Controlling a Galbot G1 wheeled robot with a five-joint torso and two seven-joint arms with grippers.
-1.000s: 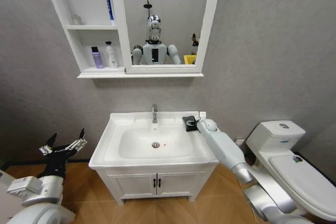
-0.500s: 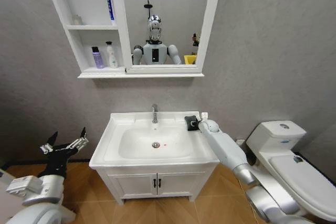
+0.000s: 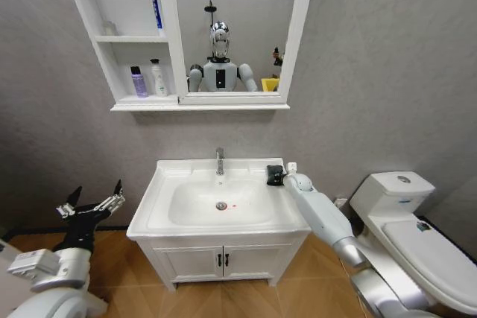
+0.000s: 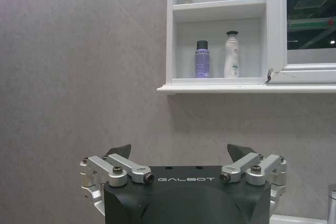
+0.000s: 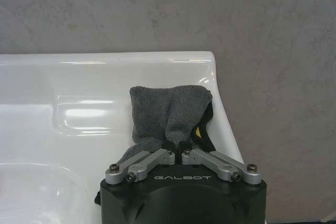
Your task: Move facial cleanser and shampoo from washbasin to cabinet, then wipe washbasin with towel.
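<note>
The towel, a small dark grey cloth, lies bunched on the back right corner of the washbasin, close to the rear rim and the grey wall. The right gripper has its fingers clenched together on the near edge of the cloth, pinching a fold of it; in the head view the right gripper sits at that same corner, at the end of an arm that reaches up from the lower right. A chrome tap stands at the middle of the back rim, well to the left of the towel, and the oval bowl in front of it is bare. The cabinet hangs on the wall above, beside the mirror; its lower open shelf holds a purple bottle and a white bottle standing side by side. The left gripper is held low and left of the washbasin, apart from it, its fingers spread wide around nothing. A white toilet stands to the right, near the right arm.
</note>
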